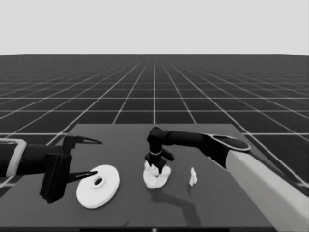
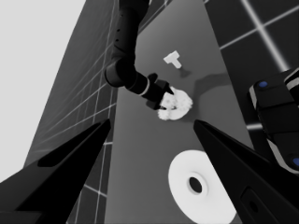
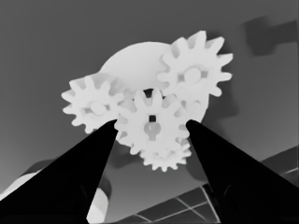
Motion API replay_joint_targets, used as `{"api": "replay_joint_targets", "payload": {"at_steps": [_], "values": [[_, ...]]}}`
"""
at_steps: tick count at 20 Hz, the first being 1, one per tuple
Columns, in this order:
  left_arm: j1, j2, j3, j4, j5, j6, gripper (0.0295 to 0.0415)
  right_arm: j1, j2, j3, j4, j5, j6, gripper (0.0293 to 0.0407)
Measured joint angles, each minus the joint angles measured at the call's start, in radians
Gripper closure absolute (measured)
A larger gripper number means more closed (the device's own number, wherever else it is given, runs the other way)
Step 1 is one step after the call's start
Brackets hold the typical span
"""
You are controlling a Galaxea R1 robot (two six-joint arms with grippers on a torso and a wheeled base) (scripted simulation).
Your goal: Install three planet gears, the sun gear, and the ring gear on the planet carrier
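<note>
The smaller round part (image 3: 135,60) lies mid-table under my right gripper (image 1: 155,166). Three small toothed gears sit on it: one to the left (image 3: 93,107), one at the upper right (image 3: 194,72), and one partly hidden below (image 3: 163,158). A fourth gear (image 3: 152,135) is held above the middle, not yet meshed with them. My right gripper (image 3: 152,122) is shut on it, with both fingertips against its teeth. The larger round part (image 1: 89,193) lies flat near the table's left end. Beside it, my left gripper (image 1: 98,157) waits open and holds nothing.
A thin white piece (image 1: 193,176) lies alone to the right of the gear cluster, a short way from it. The right arm (image 1: 193,140) reaches in across the table's right half. Dark machinery with blue lights (image 2: 275,116) shows past the table's edge.
</note>
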Motion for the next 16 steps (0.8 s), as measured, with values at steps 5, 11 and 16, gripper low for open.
{"api": "replay_joint_targets", "payload": {"at_steps": [5,11,16], "values": [[0.000,0.000,0.000,0.000,0.000,0.000,0.0326,0.000,0.000,0.000,0.000,0.000,0.052,0.0390],[0.000,0.000,0.000,0.000,0.000,0.000,0.0326,0.000,0.000,0.000,0.000,0.000,0.115,0.0390],[0.000,0.000,0.000,0.000,0.000,0.000,0.0326,0.000,0.000,0.000,0.000,0.000,0.168,0.0390]]}}
